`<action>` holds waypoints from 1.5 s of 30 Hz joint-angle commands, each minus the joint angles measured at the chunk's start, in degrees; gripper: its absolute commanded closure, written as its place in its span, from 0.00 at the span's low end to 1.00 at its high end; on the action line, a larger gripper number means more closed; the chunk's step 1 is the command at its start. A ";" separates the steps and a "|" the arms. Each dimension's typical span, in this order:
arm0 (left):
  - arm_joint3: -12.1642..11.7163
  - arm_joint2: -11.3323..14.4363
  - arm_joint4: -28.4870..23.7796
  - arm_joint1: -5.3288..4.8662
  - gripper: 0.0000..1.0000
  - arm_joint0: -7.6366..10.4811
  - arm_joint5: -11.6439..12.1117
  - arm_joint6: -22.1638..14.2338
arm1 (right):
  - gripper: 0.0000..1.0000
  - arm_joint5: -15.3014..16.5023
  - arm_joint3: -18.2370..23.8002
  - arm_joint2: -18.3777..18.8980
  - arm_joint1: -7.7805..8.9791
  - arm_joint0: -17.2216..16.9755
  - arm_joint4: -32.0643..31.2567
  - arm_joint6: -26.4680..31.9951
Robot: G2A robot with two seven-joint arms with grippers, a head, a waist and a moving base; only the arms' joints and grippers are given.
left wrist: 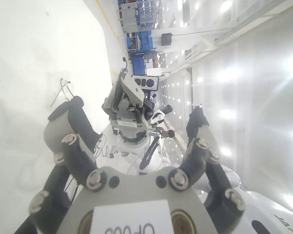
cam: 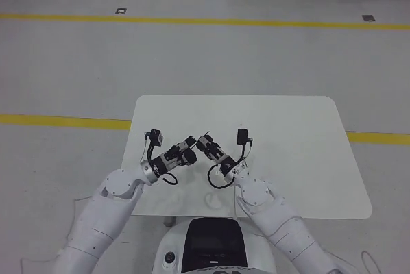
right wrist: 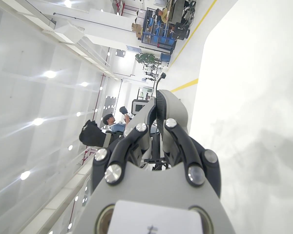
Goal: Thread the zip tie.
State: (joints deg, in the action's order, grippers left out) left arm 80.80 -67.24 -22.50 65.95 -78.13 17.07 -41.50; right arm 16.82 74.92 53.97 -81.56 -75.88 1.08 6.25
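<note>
- A white table (cam: 294, 137) stands on a pale workshop floor crossed by yellow lines. The robot's two arms meet over the table's left half, just left of centre in the overhead frame.
- The right pincer (cam: 202, 142) is clamped on the zip tie (right wrist: 160, 81). A short length of the thin black strip, ending in a small dark tip, sticks out past its closed fingertips.
- The left pincer (cam: 189, 145) is spread wide with nothing in it, its fingers (left wrist: 73, 115) well apart. It faces the right pincer tip to tip, very near it in the overhead frame.
- The tie sits wholly with the right pincer, its free end lifted off the table and apart from both left fingers.
- Judged from these frames, the pick-up is done and the threading is not. No closed loop can be seen, and how the rest of the tie runs is hidden inside the right pincer.
- What seems left is for the open pincer to take one end and guide the tail through the head.
- Thin dark strands (left wrist: 63, 91) lie on the table near one left finger. What they are cannot be told.
</note>
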 commanded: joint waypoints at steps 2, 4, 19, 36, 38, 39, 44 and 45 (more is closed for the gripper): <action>0.00 -0.01 -0.01 0.00 0.00 -0.01 -0.03 0.01 | 1.00 0.01 0.01 0.00 0.01 -0.01 -0.01 -0.01; 0.13 -0.07 0.24 0.02 0.00 -0.03 -0.11 1.17 | 1.00 -0.18 0.20 0.03 0.01 -0.19 -0.28 -0.13; 0.12 0.51 0.26 -0.27 0.46 -0.24 -0.82 2.34 | 1.00 -0.20 2.91 1.08 0.19 -2.60 -4.43 -1.98; -0.52 1.19 -0.15 -0.64 0.67 -0.26 -1.10 1.63 | 1.00 -0.81 3.58 1.90 0.02 -3.40 -5.29 -2.31; -0.66 1.34 -0.19 -0.66 0.71 -0.17 -1.09 1.58 | 1.00 -0.96 3.42 1.89 -0.03 -3.33 -5.31 -2.27; -0.73 1.42 -0.21 -0.67 0.72 -0.11 -1.08 1.55 | 1.00 -1.02 3.34 1.87 -0.06 -3.29 -5.34 -2.28; -0.93 1.69 -0.25 -0.73 0.84 0.01 -0.98 1.65 | 1.00 -1.13 3.07 1.73 -0.21 -3.16 -5.40 -2.22; -0.99 1.76 -0.25 -0.73 0.82 0.03 -0.96 1.71 | 1.00 -1.10 3.04 1.71 -0.24 -3.14 -5.39 -2.18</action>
State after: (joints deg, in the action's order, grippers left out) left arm 79.87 -65.55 -22.76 65.22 -78.11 16.09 -39.86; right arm 15.67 77.99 55.69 -81.77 -79.04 -4.33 4.03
